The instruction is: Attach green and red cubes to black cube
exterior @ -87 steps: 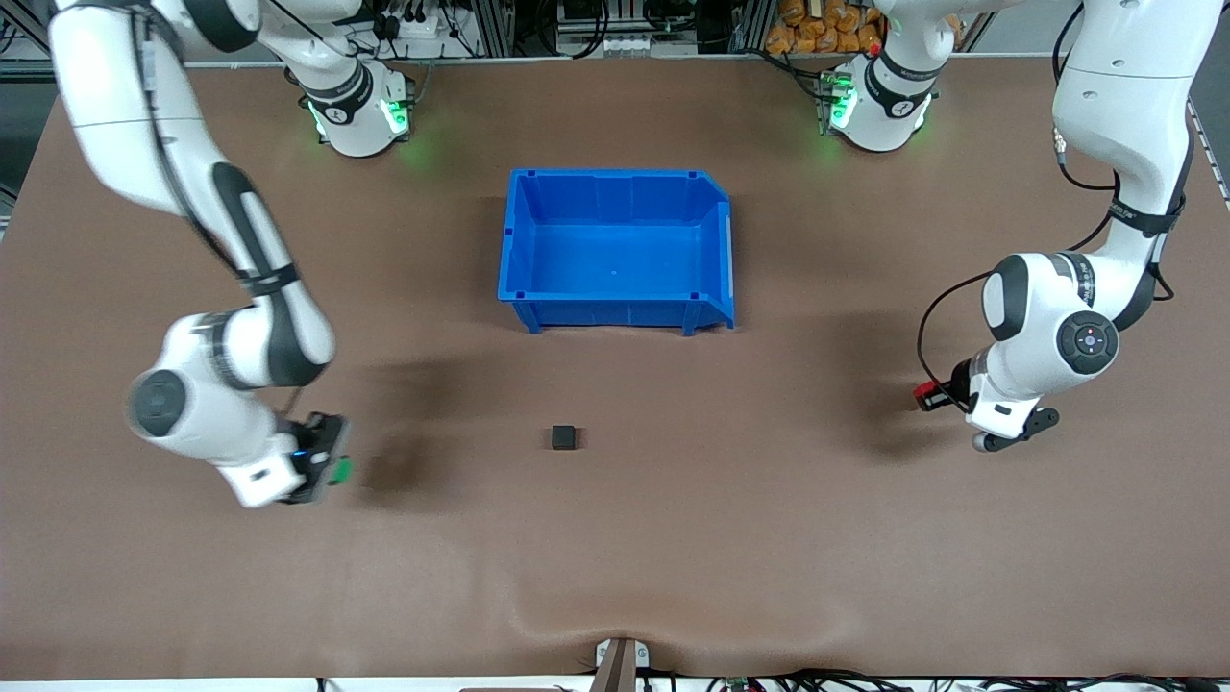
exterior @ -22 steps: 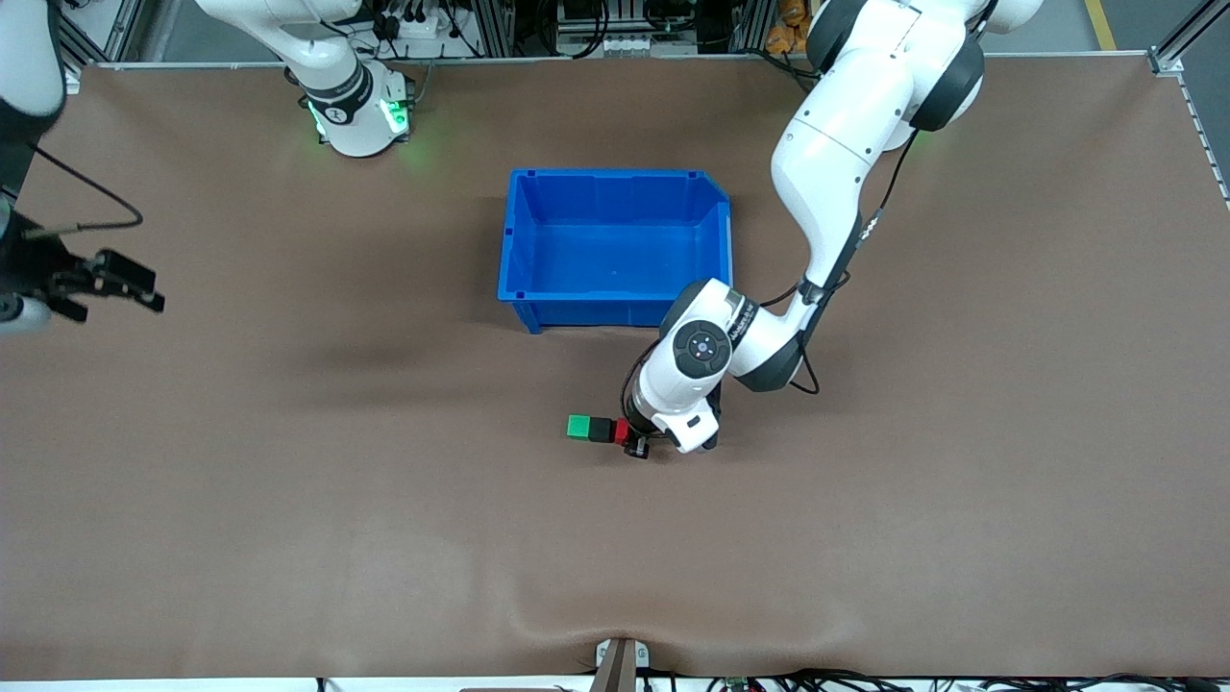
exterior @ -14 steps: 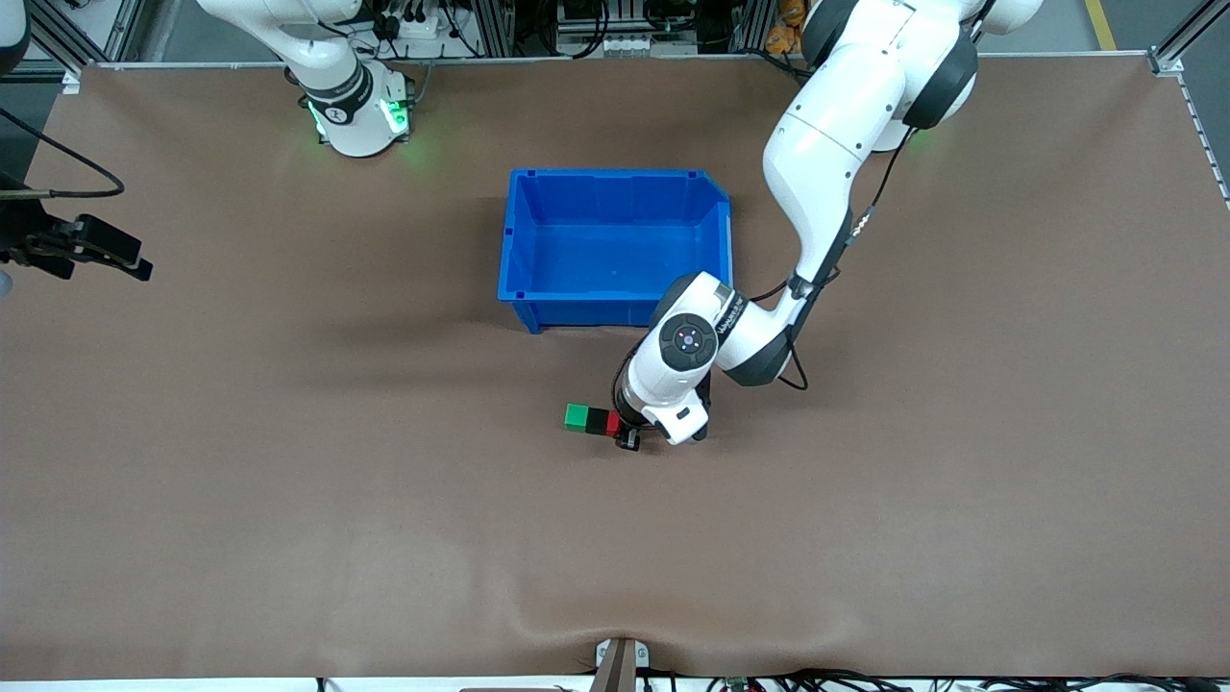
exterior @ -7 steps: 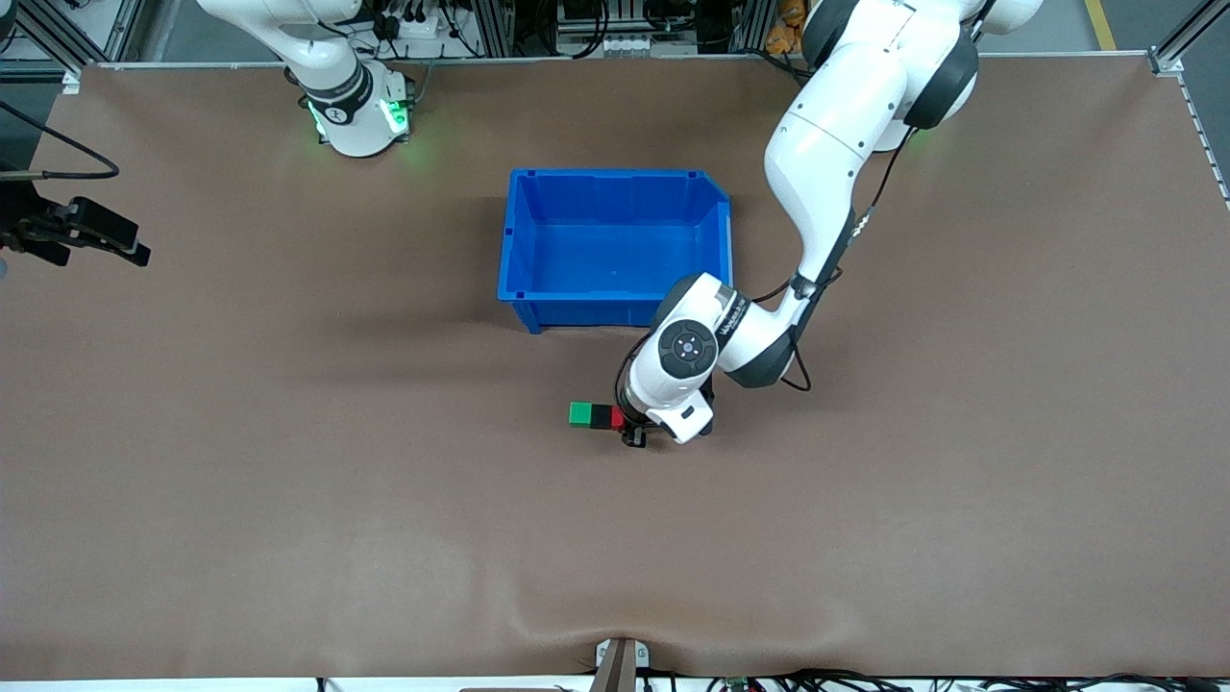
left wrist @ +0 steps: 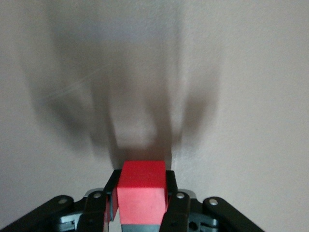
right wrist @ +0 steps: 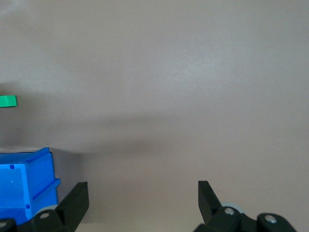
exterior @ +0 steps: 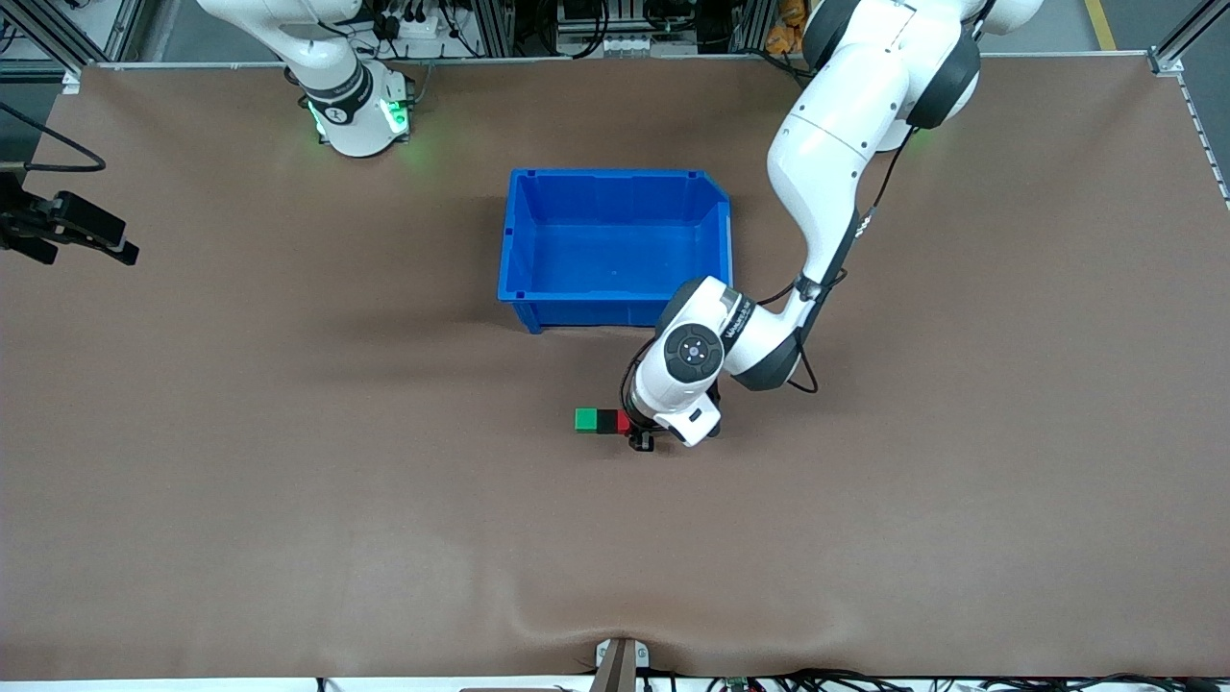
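The green cube [exterior: 586,420], the black cube [exterior: 606,421] and the red cube [exterior: 623,421] form one joined row, nearer to the front camera than the blue bin. My left gripper [exterior: 630,429] is shut on the red cube [left wrist: 141,191] at the row's end. In the left wrist view the black cube shows as a strip below the red one, and the green one is out of view. I cannot tell whether the row rests on the table or hangs just above it. My right gripper [exterior: 117,248] waits open and empty [right wrist: 142,186] over the right arm's end of the table. Its wrist view catches the green cube [right wrist: 8,101] far off.
An empty blue bin [exterior: 615,240] stands mid-table, just farther from the front camera than the cube row; one corner of the bin [right wrist: 26,181] shows in the right wrist view. Brown table surface lies all around the row.
The joined row has shifted slightly toward the left arm's end and the front camera, along with the left gripper. The right gripper has drifted a little farther from the front camera.
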Controlling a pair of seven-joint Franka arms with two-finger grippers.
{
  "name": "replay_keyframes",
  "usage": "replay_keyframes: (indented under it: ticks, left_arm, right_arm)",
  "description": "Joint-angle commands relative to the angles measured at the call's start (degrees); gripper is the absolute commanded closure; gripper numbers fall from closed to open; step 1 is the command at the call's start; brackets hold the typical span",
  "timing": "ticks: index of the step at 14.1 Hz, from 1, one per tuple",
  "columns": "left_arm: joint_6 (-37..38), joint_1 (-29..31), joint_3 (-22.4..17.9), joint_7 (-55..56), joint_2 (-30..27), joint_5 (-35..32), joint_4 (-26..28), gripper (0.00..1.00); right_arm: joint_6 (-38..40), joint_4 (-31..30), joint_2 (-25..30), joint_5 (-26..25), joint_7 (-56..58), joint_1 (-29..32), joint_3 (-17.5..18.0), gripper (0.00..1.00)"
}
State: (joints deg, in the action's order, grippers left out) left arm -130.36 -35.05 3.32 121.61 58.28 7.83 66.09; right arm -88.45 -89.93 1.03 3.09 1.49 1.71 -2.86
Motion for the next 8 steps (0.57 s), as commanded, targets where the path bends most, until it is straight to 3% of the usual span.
replay_keyframes:
  ticks: [1,8]
  left_arm:
    - [1.25,-0.28,-1.12,-0.14,-1.76,-0.18,0.44,0.0]
    - [10.56,2.97,-0.86,-9.0,-11.33,-4.14,0.53,0.0]
  right_arm:
    - [1.09,1.25,-0.5,0.78,-0.7,0.75,0.58,0.0]
    - [1.09,1.25,-0.95,0.69,-0.52,0.83,0.58,0.0]
